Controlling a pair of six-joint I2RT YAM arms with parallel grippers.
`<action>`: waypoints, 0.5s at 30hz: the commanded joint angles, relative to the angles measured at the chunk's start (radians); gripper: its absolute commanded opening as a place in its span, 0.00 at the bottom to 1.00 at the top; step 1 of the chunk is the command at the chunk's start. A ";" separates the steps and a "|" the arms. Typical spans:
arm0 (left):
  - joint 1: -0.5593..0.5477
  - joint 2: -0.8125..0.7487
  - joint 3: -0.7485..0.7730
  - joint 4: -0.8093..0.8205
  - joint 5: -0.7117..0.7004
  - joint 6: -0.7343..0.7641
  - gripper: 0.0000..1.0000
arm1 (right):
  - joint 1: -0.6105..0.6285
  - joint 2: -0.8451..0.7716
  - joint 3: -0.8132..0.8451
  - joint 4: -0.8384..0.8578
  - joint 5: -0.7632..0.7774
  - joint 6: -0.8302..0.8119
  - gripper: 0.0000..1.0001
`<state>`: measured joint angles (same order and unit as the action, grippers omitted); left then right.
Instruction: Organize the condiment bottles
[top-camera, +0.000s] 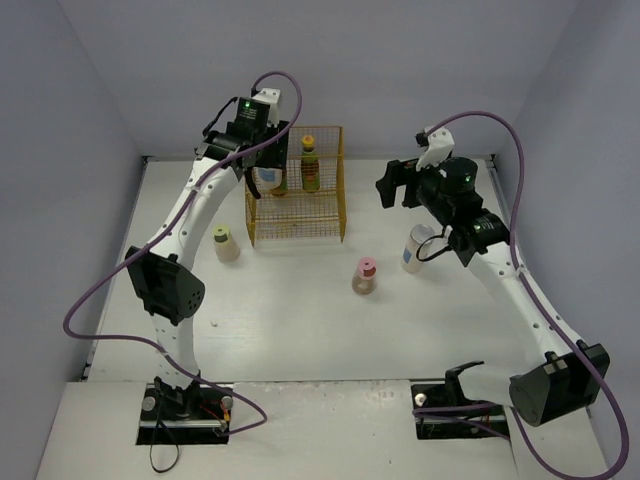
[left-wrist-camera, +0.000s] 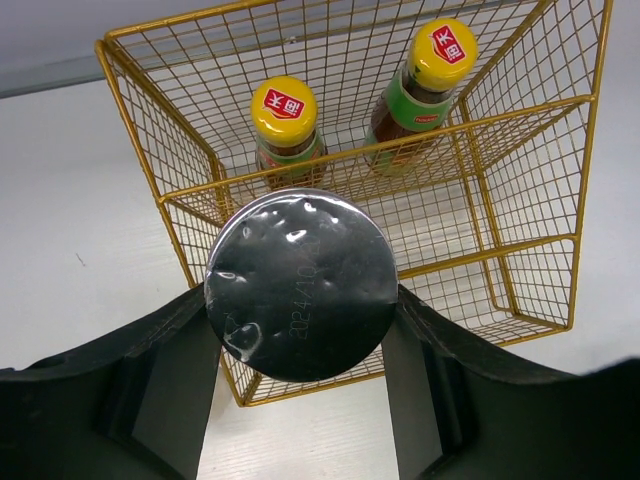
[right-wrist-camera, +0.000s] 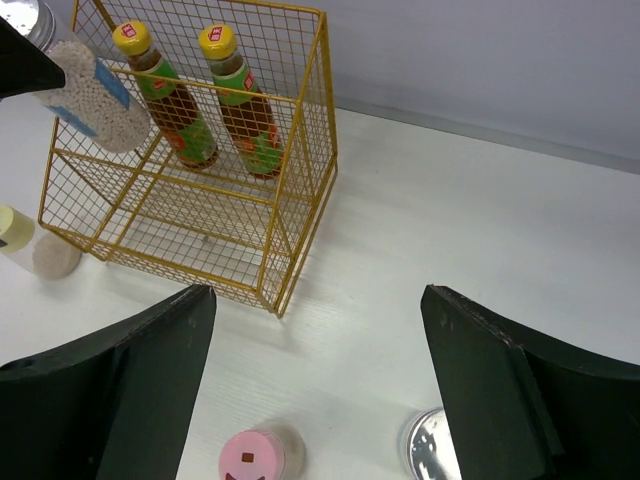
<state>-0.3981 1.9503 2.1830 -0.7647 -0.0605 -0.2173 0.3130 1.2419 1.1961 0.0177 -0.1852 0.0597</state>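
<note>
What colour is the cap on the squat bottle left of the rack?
The cap is pale yellow-green, clearest in the top view.

Overhead camera looks down from behind the arms; both wrist cameras face the rack (top-camera: 300, 226) — left's close, right's farther.

The rack (left-wrist-camera: 520, 150) is yellow wire in a square grid. The left dark bottle (left-wrist-camera: 285, 130) and right dark bottle (left-wrist-camera: 420, 90) are brown, with yellow caps marked red and green-and-red labels. The far jar (left-wrist-camera: 300, 285) has a silver lid, pale beige grains and a blue label. The right jar (top-camera: 415, 250) is whitish and silver-lidded. The pink-capped bottle (top-camera: 364, 280) and yellow-green-capped bottle (top-camera: 227, 247) are beige. The counter (top-camera: 300, 320) is white; the left claw (left-wrist-camera: 300, 335) and right claw (right-wrist-camera: 315, 300) are black.
</note>
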 joint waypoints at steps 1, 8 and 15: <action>0.007 -0.056 0.006 0.110 0.004 -0.011 0.11 | -0.008 -0.045 -0.012 0.038 0.038 0.015 0.87; 0.007 -0.060 -0.133 0.177 0.022 -0.033 0.12 | -0.009 -0.056 -0.032 -0.016 0.140 0.035 0.89; 0.007 -0.027 -0.149 0.203 0.016 -0.040 0.28 | -0.023 -0.070 -0.053 -0.099 0.273 0.077 0.96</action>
<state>-0.3950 1.9656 2.0006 -0.6571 -0.0448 -0.2440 0.3000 1.2129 1.1412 -0.0895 -0.0101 0.1078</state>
